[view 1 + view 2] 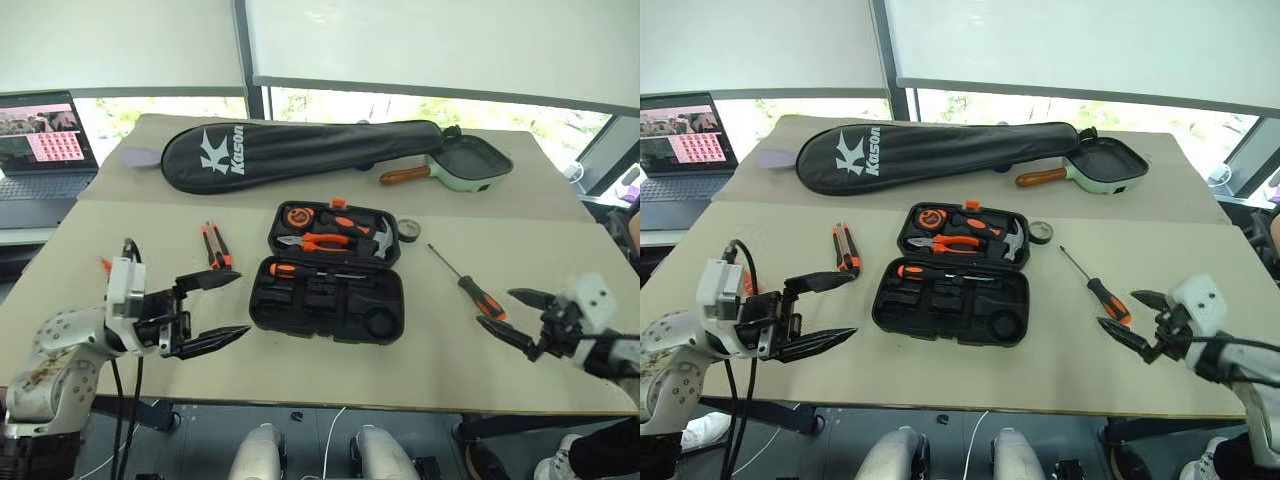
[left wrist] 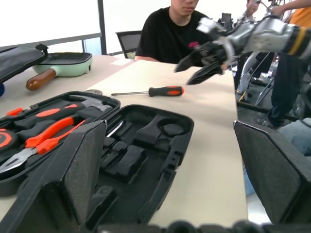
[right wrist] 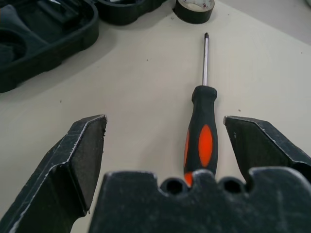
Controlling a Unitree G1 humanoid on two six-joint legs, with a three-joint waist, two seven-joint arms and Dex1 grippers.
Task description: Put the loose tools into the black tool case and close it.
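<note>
The black tool case (image 1: 327, 318) lies open in the middle of the table, with pliers, a hammer and a screwdriver in its slots. Loose tools lie around it: an orange-black utility knife (image 1: 216, 247) to its left, a long screwdriver (image 1: 470, 285) to its right, and a small dark tape roll (image 1: 408, 230) by its far right corner. My left gripper (image 1: 243, 303) is open and empty, level, left of the case and pointing at it. My right gripper (image 3: 165, 122) is open just short of the screwdriver's handle (image 3: 201, 131), with nothing between its fingers (image 3: 80, 155).
A long black Kason racket bag (image 1: 290, 150) and a green pan with a wooden handle (image 1: 465, 162) lie along the far side. A laptop (image 1: 40, 145) stands at the far left. A person in a black shirt (image 2: 170, 34) sits beyond the table's right end.
</note>
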